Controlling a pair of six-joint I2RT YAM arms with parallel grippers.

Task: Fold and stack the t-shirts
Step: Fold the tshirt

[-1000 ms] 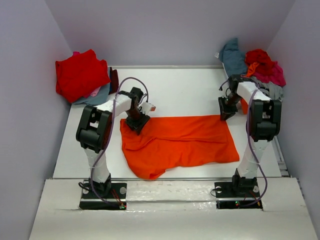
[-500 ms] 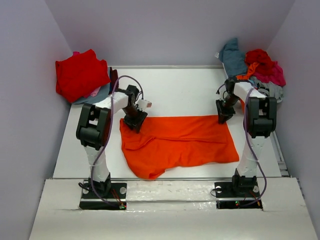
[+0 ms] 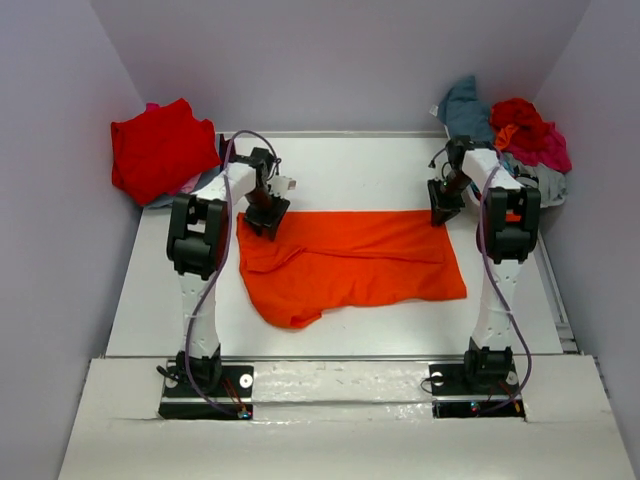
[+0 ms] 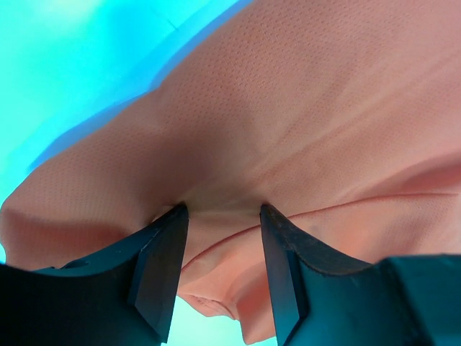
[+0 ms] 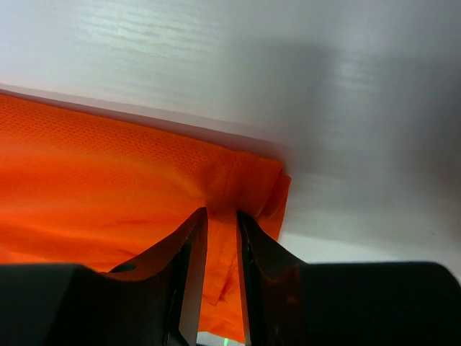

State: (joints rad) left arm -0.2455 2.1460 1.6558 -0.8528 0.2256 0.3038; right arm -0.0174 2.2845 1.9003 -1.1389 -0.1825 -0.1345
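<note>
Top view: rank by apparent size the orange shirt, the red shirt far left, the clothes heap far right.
1. The orange shirt, clearly largest.
2-3. The clothes heap and the red shirt: too alike to rank.

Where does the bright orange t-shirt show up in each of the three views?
Top external: bright orange cloth t-shirt lies spread mid-table between left gripper and right gripper.
Left wrist: fills most of frame, bunched between fingers.
Right wrist: lower left, corner pinched.
Shared landmark: the shirt's far edge, gripped at both ends.
</note>
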